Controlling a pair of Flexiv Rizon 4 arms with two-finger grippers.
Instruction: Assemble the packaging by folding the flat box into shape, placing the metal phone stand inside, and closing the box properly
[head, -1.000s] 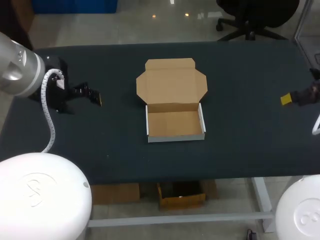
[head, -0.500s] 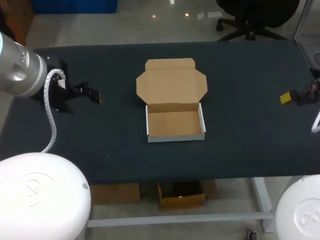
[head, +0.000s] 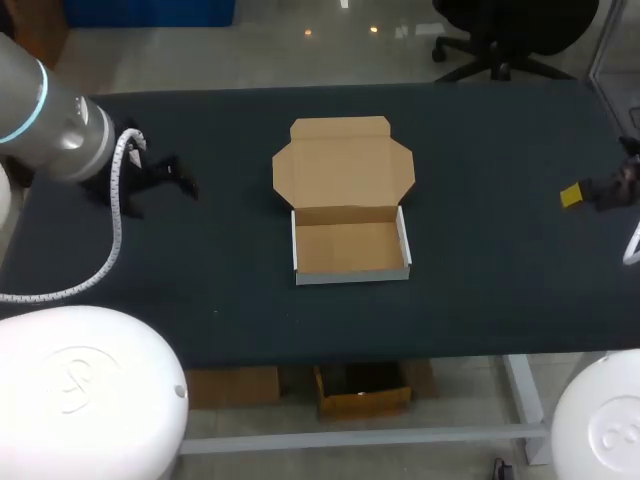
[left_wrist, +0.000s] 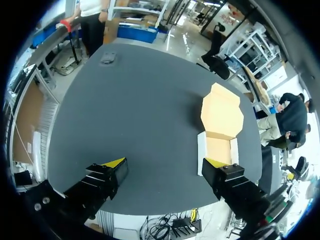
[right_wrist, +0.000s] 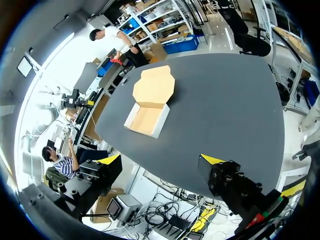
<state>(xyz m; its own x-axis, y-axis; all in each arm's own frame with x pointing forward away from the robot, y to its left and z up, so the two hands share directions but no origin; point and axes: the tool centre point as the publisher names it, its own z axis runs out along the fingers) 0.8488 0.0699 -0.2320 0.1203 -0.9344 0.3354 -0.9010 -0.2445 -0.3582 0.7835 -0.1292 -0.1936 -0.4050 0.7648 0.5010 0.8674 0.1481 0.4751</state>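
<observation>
Left gripper (head: 186, 187) has shifted slightly toward the far edge of the table (head: 500, 260); right gripper (head: 575, 196) is unchanged. 2 grippers, both spread wide, empty. 1 cardboard box (head: 347, 200), tray folded up and lid lying flat open, sits mid-table, well apart from both.

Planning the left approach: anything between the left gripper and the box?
Nothing visible. Only bare table lies between the left gripper and the box, which sits with its lid open.
</observation>
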